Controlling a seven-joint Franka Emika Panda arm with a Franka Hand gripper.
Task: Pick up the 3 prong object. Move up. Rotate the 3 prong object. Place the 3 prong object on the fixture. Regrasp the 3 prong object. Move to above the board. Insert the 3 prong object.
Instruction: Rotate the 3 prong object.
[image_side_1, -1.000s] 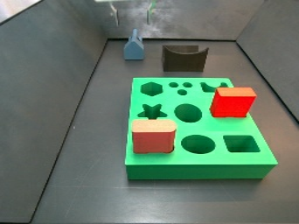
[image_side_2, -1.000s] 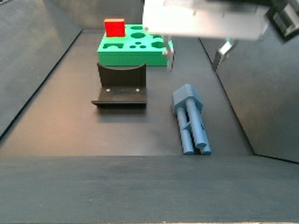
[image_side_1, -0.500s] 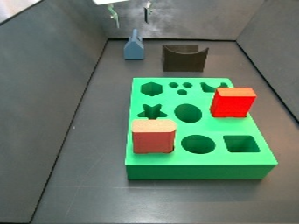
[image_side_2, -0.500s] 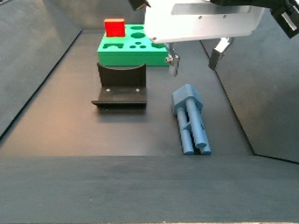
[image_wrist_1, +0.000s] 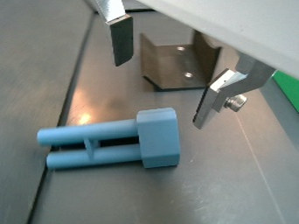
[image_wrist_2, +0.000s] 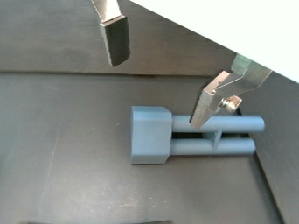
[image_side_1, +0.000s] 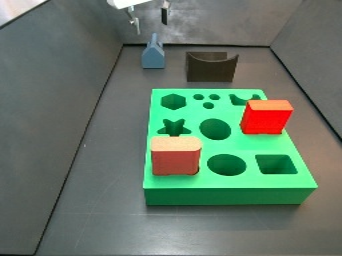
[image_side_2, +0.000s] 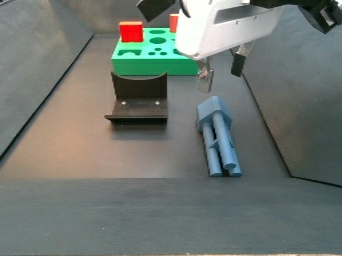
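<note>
The 3 prong object is a slim grey-blue ribbed piece with a blocky end, lying flat on the dark floor, also seen in both wrist views and far back in a side view. My gripper hangs open well above the piece, nothing between the fingers. In both wrist views the gripper is above the piece without touching. The dark fixture stands empty beside the piece. The green board lies beyond.
A red cube and a salmon-pink rounded block sit in the board. Other holes, among them the star hole, stand open. Grey walls enclose the floor on both sides.
The gripper has turned above the 3 prong object, still open. The piece, fixture and board have not moved.
</note>
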